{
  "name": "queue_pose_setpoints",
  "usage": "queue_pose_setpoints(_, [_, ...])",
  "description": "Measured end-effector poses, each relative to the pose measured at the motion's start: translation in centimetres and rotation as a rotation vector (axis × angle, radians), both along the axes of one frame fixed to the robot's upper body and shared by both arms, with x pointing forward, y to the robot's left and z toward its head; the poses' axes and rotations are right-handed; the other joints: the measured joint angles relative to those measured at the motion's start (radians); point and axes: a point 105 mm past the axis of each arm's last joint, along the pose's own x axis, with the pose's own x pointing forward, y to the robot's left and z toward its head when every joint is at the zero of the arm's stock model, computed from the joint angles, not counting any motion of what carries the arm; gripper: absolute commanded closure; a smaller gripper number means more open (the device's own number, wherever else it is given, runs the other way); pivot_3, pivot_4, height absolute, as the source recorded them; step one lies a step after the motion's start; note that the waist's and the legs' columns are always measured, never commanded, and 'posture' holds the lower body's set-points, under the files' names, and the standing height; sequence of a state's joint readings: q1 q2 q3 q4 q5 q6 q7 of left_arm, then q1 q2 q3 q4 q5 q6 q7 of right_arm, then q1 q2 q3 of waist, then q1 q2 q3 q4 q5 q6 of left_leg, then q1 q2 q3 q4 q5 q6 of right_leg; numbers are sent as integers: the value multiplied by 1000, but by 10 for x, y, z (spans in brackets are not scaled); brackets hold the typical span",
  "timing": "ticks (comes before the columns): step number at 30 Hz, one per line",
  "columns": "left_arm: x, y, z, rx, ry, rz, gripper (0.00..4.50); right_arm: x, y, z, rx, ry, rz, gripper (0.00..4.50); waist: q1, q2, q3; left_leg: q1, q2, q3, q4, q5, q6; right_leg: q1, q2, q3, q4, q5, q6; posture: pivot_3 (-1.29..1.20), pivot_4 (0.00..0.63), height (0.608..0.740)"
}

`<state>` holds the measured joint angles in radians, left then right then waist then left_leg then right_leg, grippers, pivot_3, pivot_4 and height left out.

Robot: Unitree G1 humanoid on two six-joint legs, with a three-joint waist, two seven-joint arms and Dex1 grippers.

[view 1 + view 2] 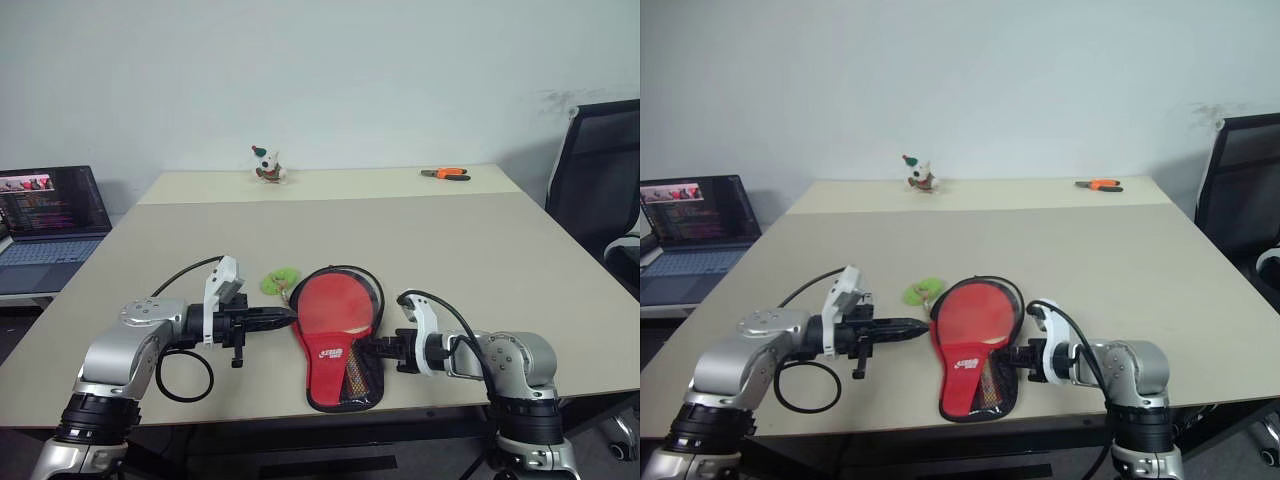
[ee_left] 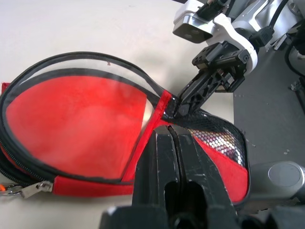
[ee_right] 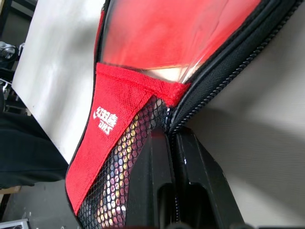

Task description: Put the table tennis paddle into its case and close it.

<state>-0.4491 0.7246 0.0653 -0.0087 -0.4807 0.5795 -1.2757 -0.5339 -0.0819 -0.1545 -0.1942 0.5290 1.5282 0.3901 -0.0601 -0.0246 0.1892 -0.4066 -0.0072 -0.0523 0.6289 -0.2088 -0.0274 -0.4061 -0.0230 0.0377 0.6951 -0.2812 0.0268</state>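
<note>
On table: case holding paddle; left gripper closed on nothing by the case, right gripper pinching case edge.

The case is red with a black zip edge, a white logo and a black mesh part that shows small shiny dots. The table is beige. The 2 grippers have black fingers. The pliers have orange handles.
</note>
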Motion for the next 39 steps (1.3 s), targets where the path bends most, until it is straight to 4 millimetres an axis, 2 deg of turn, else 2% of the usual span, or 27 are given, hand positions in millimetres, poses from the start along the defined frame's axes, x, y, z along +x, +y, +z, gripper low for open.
queue_pose_setpoints(5, [0, 0, -1, -4, 4, 5, 4500, 0, 1, -2, -10, -3, -3, 4488, 0, 0, 0, 0, 0, 0, 0, 0, 0, 0, 0, 0, -1, 0, 0, 0, 150, 740])
queue_pose_setpoints(6, [0, 0, -1, -4, 4, 7, 4500, 0, 0, -3, -14, -4, -8, 4266, 0, 0, 0, 0, 0, 0, 0, 0, 0, 0, 0, 0, -1, 0, 0, 0, 150, 740])
queue_pose_setpoints(9, [-1, -1, -1, 0, -3, 10, 4500, 3, -2, -3, -25, -8, -23, 3477, 0, 0, 0, 0, 0, 0, 0, 0, 0, 0, 0, 0, -1, 0, 0, 0, 150, 740])
queue_pose_setpoints(12, [-2, -1, -2, 0, -3, 8, 4500, 5, -10, -3, -41, -14, -44, 2351, 1, 0, 0, 0, 0, 1, 0, 0, 0, 0, 0, 0, -2, 0, 0, 0, 150, 740])
queue_pose_setpoints(14, [-3, -1, -4, 0, 3, 11, 4500, 5, -11, -2, -35, -19, -49, 1757, 1, 0, 0, 0, 0, 0, -1, 0, 0, 0, 0, 0, -2, 0, 0, 0, 150, 740])
queue_pose_setpoints(19, [-3, -1, -4, 0, 1, 14, 4500, 3, -21, 13, -77, -100, -44, 41, 3, 0, 0, -1, 0, 0, 0, 0, 0, 0, 0, 0, -5, 0, 1, 0, 150, 740])
queue_pose_setpoints(21, [-3, -1, -5, 0, 4, 25, 4500, 0, -27, 24, -116, -177, -9, 13, 3, 0, 0, -2, 0, 0, -1, 0, 0, 0, 0, 0, -6, 0, 1, 0, 150, 740])
queue_pose_setpoints(23, [-3, 1, -9, -3, 14, 46, 4500, -6, -34, 49, -115, -308, 59, 13, 3, 0, 0, -2, 1, 0, -1, -1, 1, 0, 0, 0, -8, -1, 2, 0, 150, 740])
queue_pose_setpoints(26, [1, 5, -8, -10, 5, 94, 4500, -11, -23, 84, 21, -447, 141, 13, 0, 0, 0, -2, 3, 0, -1, -1, 2, 0, 1, 0, -9, -1, 2, 0, 150, 740])
queue_pose_setpoints(28, [4, 8, -6, -10, -9, 131, 4500, -15, -12, 91, 61, -496, 201, 13, 2, 0, 0, -2, 4, -1, -1, -1, 2, 1, 1, -1, -10, -1, 2, 0, 150, 740])
queue_pose_setpoints(31, [7, 12, -5, -11, -20, 169, 4500, -13, 4, 83, 57, -506, 257, 13, 2, 0, 0, -2, 3, 0, -1, -1, 2, 1, 1, -1, -11, 0, 1, 0, 150, 740])
queue_pose_setpoints(35, [10, 18, -8, 4, -28, 222, 4500, 4, 26, 46, -42, -487, 286, 13, 3, 0, 0, -3, 3, 1, -1, -1, 2, 1, 1, 0, -13, 3, -2, 0, 150, 740])
queue_pose_setpoints(39, [19, 24, -7, -1, -51, 300, 3564, 31, 32, 29, -135, -516, 208, 0, 6, 0, 0, -3, 2, 0, -1, -1, 2, 1, 1, -1, -13, 3, -2, 0, 150, 740])
